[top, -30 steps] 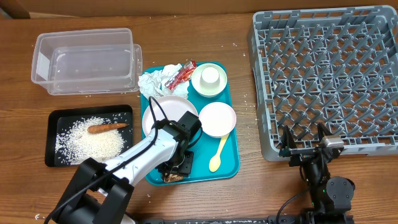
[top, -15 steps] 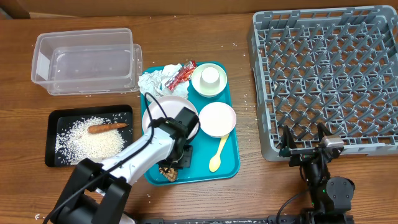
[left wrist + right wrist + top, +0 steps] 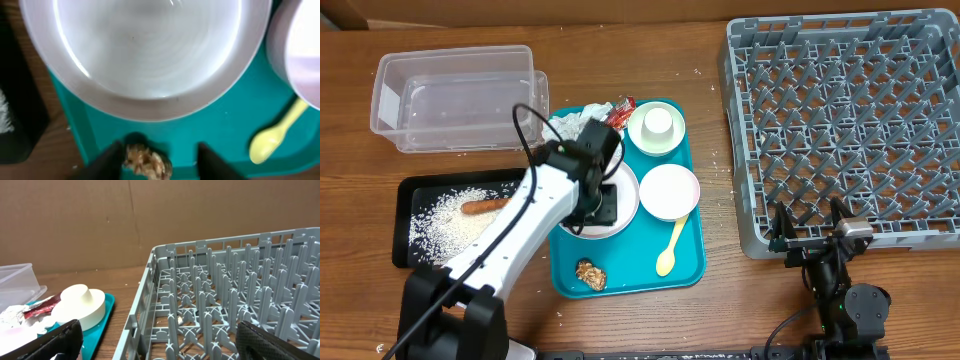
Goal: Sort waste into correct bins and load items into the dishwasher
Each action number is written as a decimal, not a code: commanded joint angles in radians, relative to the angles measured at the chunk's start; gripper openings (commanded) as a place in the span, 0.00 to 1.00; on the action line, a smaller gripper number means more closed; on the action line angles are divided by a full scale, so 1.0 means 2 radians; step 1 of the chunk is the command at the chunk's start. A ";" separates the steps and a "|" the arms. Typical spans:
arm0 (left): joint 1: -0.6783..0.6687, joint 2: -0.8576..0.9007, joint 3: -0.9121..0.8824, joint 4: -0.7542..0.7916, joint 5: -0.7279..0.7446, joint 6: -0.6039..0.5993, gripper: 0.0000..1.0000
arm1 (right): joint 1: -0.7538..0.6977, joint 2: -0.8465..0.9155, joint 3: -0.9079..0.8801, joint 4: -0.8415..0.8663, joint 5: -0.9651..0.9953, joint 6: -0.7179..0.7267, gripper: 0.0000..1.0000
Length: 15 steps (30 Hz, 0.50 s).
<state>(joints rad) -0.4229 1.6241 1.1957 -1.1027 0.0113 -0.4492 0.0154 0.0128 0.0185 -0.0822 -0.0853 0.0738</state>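
Black tray (image 3: 404, 250): rice (image 3: 445, 228), carrot stick (image 3: 478, 208) (chunk (image 3: 591, 273) on teal tray (image 3: 630, 270)).

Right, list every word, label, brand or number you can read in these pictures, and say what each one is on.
No text can be read in any view.
On the small red snack wrapper: any print is too small and blurred to read.
On the clear plastic rectangular tub: a pale patch at its left end, nothing legible.

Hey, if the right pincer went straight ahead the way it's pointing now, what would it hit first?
Probably the prongs or far side of the grey dish rack, directly ahead of the open right pincer; its height against the rim is hard to judge.
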 commanded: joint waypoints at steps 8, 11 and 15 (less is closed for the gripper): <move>0.001 -0.004 -0.036 -0.120 0.016 -0.147 0.61 | 0.002 -0.004 -0.005 0.002 0.005 -0.002 1.00; -0.003 -0.004 -0.091 -0.078 0.065 -0.155 0.62 | 0.002 -0.004 -0.005 0.002 0.005 -0.002 1.00; -0.005 -0.004 -0.143 -0.014 0.102 -0.157 0.63 | 0.002 -0.004 -0.005 0.002 0.005 -0.002 1.00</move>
<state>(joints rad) -0.4255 1.6215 0.9741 -1.1862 0.1143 -0.7155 0.0154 0.0128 0.0185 -0.0818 -0.0856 0.0742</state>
